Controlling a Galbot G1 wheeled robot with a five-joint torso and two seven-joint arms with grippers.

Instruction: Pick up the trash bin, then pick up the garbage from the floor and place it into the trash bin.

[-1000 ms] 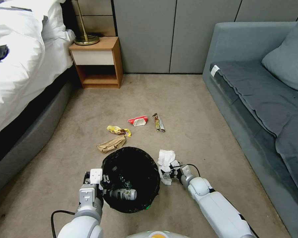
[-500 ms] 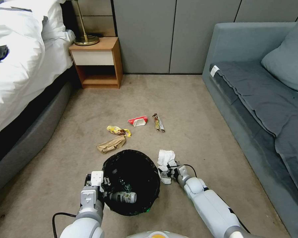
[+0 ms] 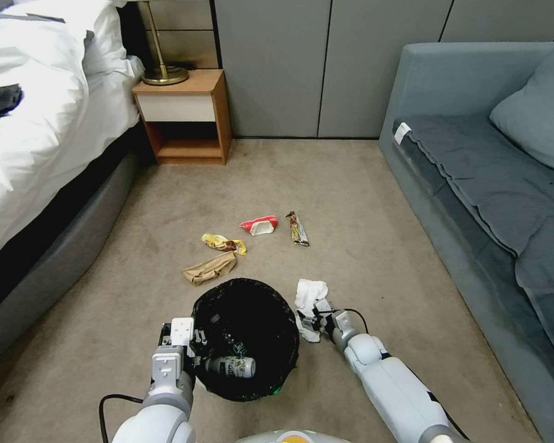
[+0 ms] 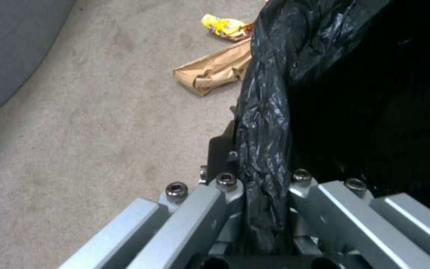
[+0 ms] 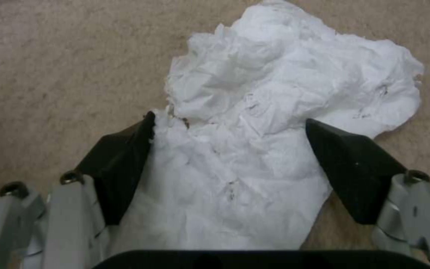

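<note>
Squarely, tissue (image 5: 274, 112) between spread fingers (image 5: 120, 160).

- Right gripper (image 3: 316, 319) has moved lower over the tissue (image 3: 309, 296); a second ago it sat a little higher.
- Right forearm now lies closer in and steeper, elbow pulled back toward the base.
- Black fingertips (image 5: 125, 149) now stand spread on either side of the tissue (image 5: 274, 112), one tip touching its edge.
- Bin (image 3: 246, 335) and left gripper (image 3: 193, 357) sit slightly lower and nearer the robot than a second ago.
- Head camera has turned a touch: nightstand (image 3: 184, 114), sofa and floor litter all sit a little to the right of where they were; the litter itself has not moved on the carpet.
</note>
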